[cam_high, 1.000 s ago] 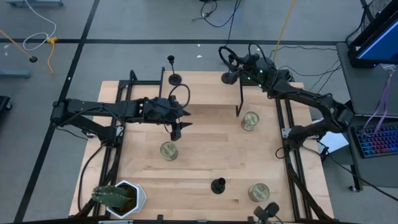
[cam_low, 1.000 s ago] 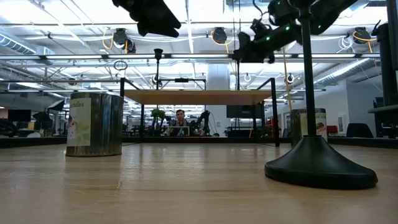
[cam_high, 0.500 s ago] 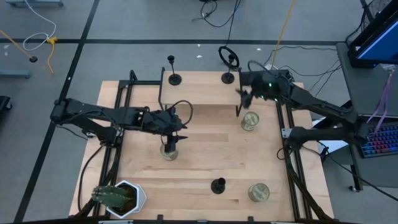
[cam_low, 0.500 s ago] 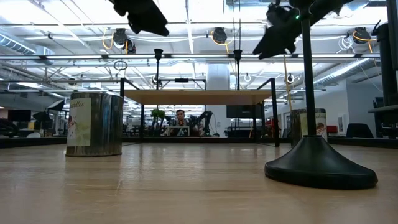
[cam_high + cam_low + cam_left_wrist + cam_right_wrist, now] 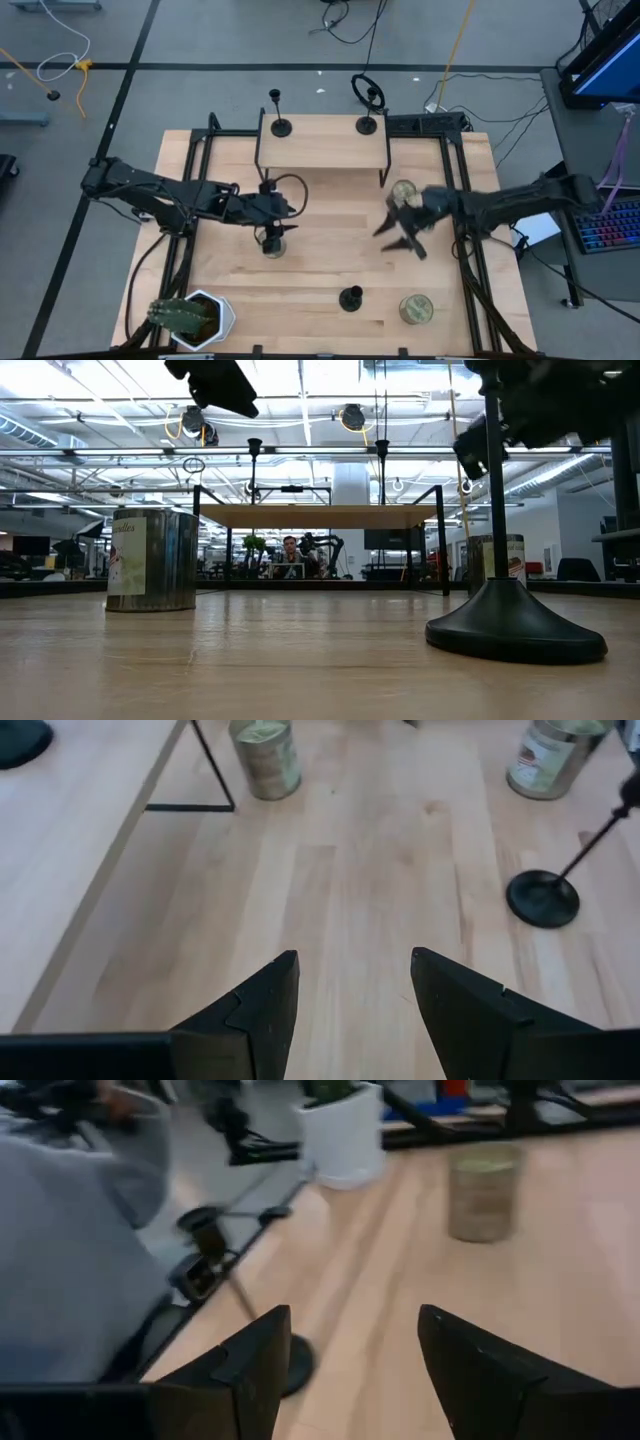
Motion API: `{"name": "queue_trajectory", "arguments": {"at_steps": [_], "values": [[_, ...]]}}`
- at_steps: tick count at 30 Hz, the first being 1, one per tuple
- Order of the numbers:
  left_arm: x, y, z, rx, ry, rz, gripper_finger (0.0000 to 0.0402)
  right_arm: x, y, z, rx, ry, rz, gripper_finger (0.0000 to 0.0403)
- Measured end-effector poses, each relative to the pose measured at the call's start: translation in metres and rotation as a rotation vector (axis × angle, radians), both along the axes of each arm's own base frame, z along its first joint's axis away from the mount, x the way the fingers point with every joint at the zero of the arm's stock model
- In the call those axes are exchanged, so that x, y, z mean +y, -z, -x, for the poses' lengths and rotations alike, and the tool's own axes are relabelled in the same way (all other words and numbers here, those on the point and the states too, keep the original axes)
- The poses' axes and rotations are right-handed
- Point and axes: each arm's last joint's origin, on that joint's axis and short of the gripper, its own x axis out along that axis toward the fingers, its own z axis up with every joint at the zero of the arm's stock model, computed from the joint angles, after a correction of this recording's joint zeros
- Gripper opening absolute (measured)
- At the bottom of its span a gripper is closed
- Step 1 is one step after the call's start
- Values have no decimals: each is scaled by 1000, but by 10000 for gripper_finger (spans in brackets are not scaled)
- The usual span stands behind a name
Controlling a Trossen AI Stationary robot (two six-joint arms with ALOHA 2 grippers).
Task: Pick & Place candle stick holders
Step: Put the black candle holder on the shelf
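Two black candle stick holders (image 5: 281,127) (image 5: 367,125) stand on their round bases on the raised wooden shelf (image 5: 320,145) at the far side. A third holder (image 5: 350,298) stands on the table near the front edge. It is large in the low view (image 5: 515,622) and also shows in the left wrist view (image 5: 543,898) and the right wrist view (image 5: 288,1363). My left gripper (image 5: 272,236) is open and empty, high above a greenish-gold can (image 5: 152,560). My right gripper (image 5: 400,240) is open and empty over the table's right middle.
Two more cans stand at the right: one near the shelf's right leg (image 5: 403,192) and one at the front right (image 5: 416,309). A white pot with a plant (image 5: 190,318) sits at the front left corner. Bare wood lies in the table's middle.
My right gripper has left the holder on the shelf's right end and swung fast toward the near edge, ending over the table's right middle. My left gripper has moved a little toward the near edge and now stands over the can. The holders have stayed in place.
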Motion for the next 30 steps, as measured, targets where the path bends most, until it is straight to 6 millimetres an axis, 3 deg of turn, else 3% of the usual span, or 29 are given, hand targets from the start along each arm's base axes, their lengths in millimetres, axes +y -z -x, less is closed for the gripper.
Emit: {"name": "queue_trajectory", "arguments": {"at_steps": [3, 8, 19, 30], "values": [[0, 0, 0, -5, -28, 14, 202, 19, 27, 7, -95, -11, -6, 212], [1, 0, 0, -13, -50, -1, 202, 45, 50, 8, -116, -19, 12, 212], [1, -1, 0, -26, -86, 25, 202, 93, 71, -53, 18, -125, 54, 212], [1, -1, -1, -33, -110, 57, 202, 111, 79, -81, -56, -239, 32, 209]]}}
